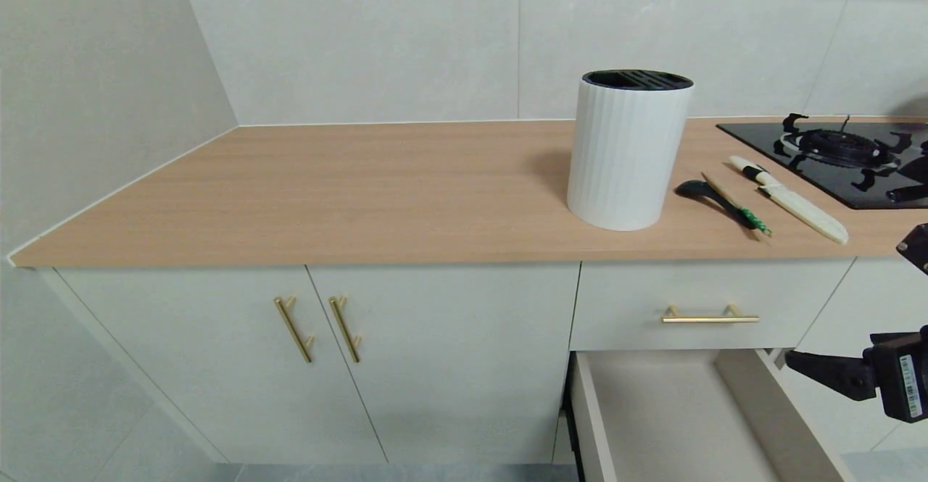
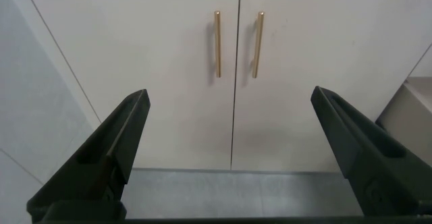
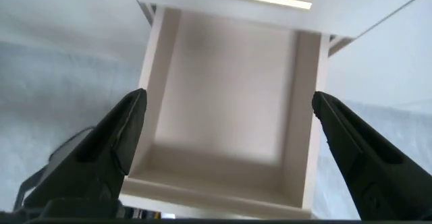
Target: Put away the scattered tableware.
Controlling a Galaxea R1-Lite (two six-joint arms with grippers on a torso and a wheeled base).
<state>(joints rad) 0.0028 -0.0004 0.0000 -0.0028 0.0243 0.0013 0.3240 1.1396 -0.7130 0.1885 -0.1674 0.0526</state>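
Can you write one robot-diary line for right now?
left gripper: open, facing white cabinet doors | right gripper: open, facing open pale drawer | cream knife, black spoon, wooden chopsticks: on wooden countertop beside white ribbed holder

- A small white sticker (image 1: 910,395) sits on the black housing behind the right claw (image 3: 227,99), seen at the edge of the head view. It carries a barcode and a line of tiny print, too small to read.
- No other text, number, label or sign can be read on the tabletop (image 1: 362,192), the cabinet fronts or the wall.
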